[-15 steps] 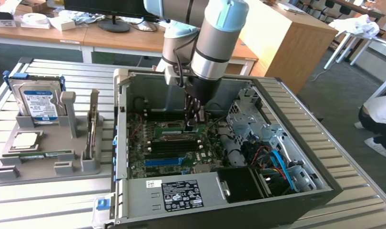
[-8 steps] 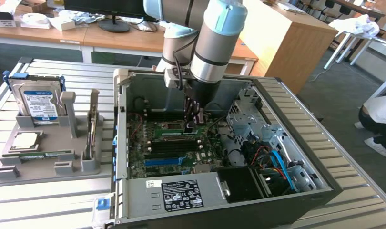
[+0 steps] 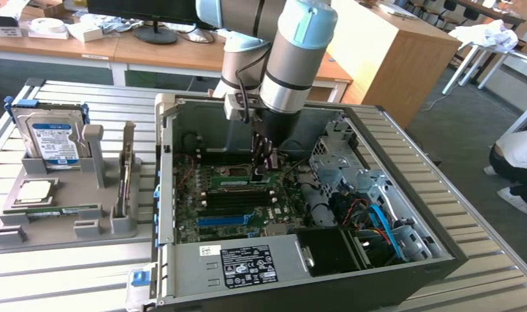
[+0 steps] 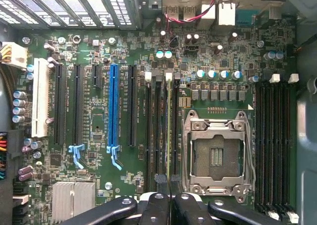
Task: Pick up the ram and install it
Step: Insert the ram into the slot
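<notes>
The ram (image 4: 170,131) shows edge-on as a thin green-yellow line running along one of the black memory slots beside the empty processor socket (image 4: 216,155). My gripper (image 4: 169,181) is shut on its near end, with the black fingertips (image 4: 159,185) pressed close on either side. In the exterior view the gripper (image 3: 261,170) reaches straight down into the open computer case (image 3: 403,175), just above the motherboard (image 3: 237,195). I cannot tell whether the ram is seated in the slot or just above it.
A grey fixture (image 3: 64,227) stands at the exterior view's left, with a blue-labelled hard drive (image 3: 55,140), a square silver processor chip (image 3: 34,192) and a thin green strip (image 3: 60,210). Case walls, drive cage and cables (image 3: 367,208) crowd the arm. A person's leg (image 3: 515,162) is at the right.
</notes>
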Robot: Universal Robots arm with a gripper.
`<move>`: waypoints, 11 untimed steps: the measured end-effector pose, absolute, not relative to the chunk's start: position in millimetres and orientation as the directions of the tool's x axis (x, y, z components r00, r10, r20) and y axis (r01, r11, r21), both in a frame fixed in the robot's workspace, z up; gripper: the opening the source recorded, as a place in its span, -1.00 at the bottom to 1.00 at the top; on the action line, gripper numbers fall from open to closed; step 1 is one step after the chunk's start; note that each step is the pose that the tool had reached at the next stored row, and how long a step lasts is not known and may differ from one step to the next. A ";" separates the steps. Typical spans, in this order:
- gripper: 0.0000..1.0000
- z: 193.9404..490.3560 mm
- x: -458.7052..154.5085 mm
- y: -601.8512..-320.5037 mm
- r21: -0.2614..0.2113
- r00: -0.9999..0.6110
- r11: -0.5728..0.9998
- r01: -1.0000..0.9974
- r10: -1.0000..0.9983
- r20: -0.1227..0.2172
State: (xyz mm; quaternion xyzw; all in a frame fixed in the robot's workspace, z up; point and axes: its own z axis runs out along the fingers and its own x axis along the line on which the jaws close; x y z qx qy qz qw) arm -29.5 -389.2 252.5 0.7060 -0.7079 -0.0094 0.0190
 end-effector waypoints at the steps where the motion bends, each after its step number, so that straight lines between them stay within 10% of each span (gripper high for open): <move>1: -0.76 252.4 -29.5 -389.5 0.040 -0.002 0.003 -0.999 -1.000 0.013; 11: -0.76 252.5 -29.6 -397.1 0.040 -0.002 0.003 -0.999 -1.000 0.014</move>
